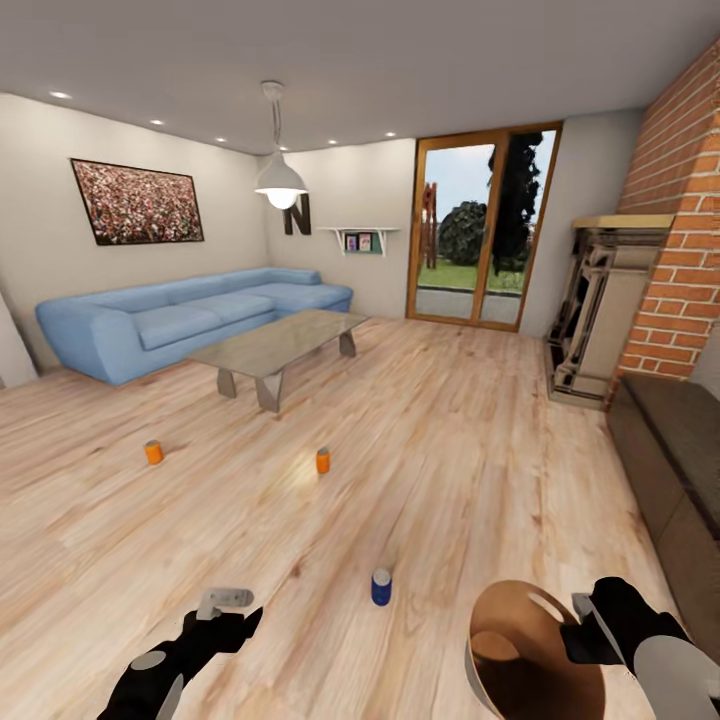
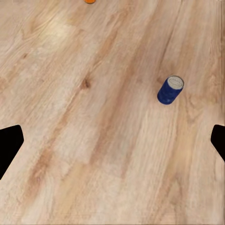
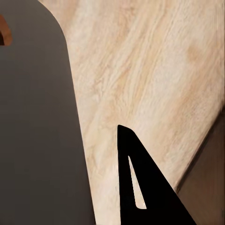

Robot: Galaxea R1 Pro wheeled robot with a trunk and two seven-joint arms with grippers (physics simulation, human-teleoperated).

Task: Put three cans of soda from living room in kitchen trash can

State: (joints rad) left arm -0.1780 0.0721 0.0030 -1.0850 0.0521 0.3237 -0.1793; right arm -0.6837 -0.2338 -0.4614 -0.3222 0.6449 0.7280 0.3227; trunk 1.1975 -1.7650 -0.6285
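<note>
Three soda cans stand upright on the light wood floor: an orange can [image 1: 153, 452] at the left, a second orange can [image 1: 322, 460] in the middle, and a blue can [image 1: 381, 587] nearest me. My left gripper [image 1: 232, 612] hovers open over the floor, left of the blue can [image 2: 170, 90], with nothing between its fingers. At the lower right my right gripper [image 1: 585, 628] is shut on the rim of the trash can [image 1: 535, 650], which is tilted and shows its glossy brown inside. Its grey outer wall [image 3: 37, 131] stands a little apart from one dark finger [image 3: 136, 183].
A glass-topped low table [image 1: 280, 345] and a long blue corner sofa [image 1: 180, 320] stand behind the cans. A white pendant lamp [image 1: 281, 182] hangs above. A brick fireplace wall [image 1: 680, 250] and a dark low bench [image 1: 670, 450] line the right side.
</note>
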